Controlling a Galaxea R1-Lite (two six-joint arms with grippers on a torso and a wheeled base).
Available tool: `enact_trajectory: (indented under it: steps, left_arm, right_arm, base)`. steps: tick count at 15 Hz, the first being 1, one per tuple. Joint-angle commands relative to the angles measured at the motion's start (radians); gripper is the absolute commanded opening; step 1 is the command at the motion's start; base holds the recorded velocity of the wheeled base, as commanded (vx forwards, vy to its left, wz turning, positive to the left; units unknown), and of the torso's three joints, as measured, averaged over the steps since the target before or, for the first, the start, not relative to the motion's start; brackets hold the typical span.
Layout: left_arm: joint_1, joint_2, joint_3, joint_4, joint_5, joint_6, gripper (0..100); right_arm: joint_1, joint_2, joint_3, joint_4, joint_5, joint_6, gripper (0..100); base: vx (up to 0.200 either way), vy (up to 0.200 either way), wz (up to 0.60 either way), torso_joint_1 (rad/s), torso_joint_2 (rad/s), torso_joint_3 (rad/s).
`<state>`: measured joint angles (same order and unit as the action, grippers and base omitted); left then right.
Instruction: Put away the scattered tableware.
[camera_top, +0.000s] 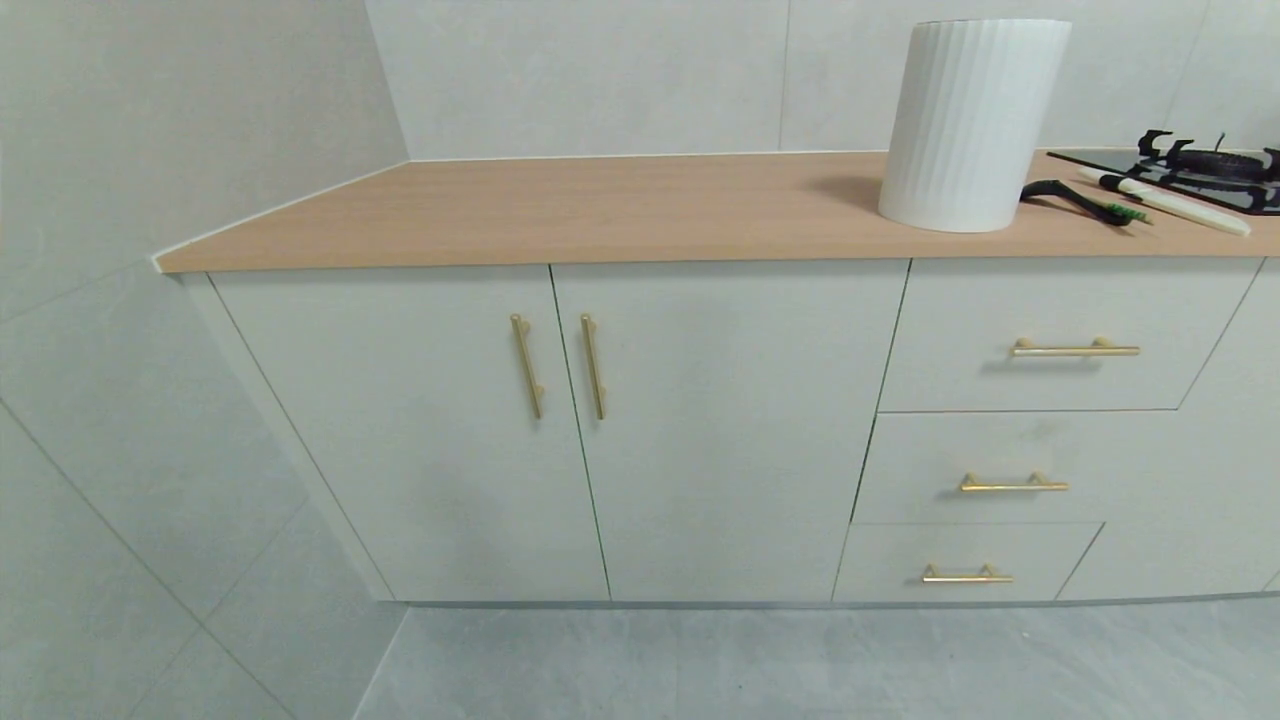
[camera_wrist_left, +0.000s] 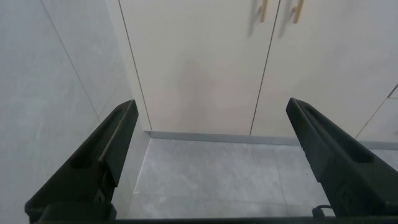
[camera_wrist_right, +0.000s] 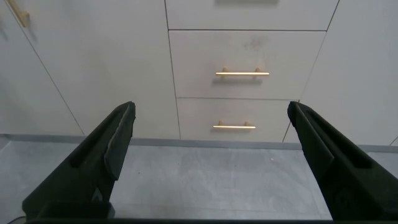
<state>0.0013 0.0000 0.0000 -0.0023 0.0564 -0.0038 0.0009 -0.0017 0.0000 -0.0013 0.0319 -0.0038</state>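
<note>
As they face the cabinet, left gripper and right gripper (both low) gape wide.

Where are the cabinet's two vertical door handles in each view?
Head view: door handles flank the door seam under the worktop, left of the drawers.
Left wrist view: their lower ends, cut by the frame edge, flanking the same seam.
Right wrist view: one handle at the frame corner, on the door beside the drawers.
Shared landmark: grey plinth strip at the cabinet foot.
</note>
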Motion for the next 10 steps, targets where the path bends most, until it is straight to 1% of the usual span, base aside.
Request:
enact_trajectory:
  steps: [1, 10]
  left_arm:
    - [0.000, 0.002, 0.000, 0.001, 0.000, -0.001, 100]
    - [0.000, 0.002, 0.000, 0.001, 0.000, -0.001, 100]
  right_arm:
    - [0.001, 0.002, 0.000, 0.000, 0.000, -0.001, 100]
    - [0.001, 0.002, 0.000, 0.000, 0.000, -0.001, 100]
  base:
    - [0.000, -0.200, 0.00, 0.002, 0.00, 0.002]
    - [0.000, -0.200, 0.00, 0.004, 0.00, 0.006]
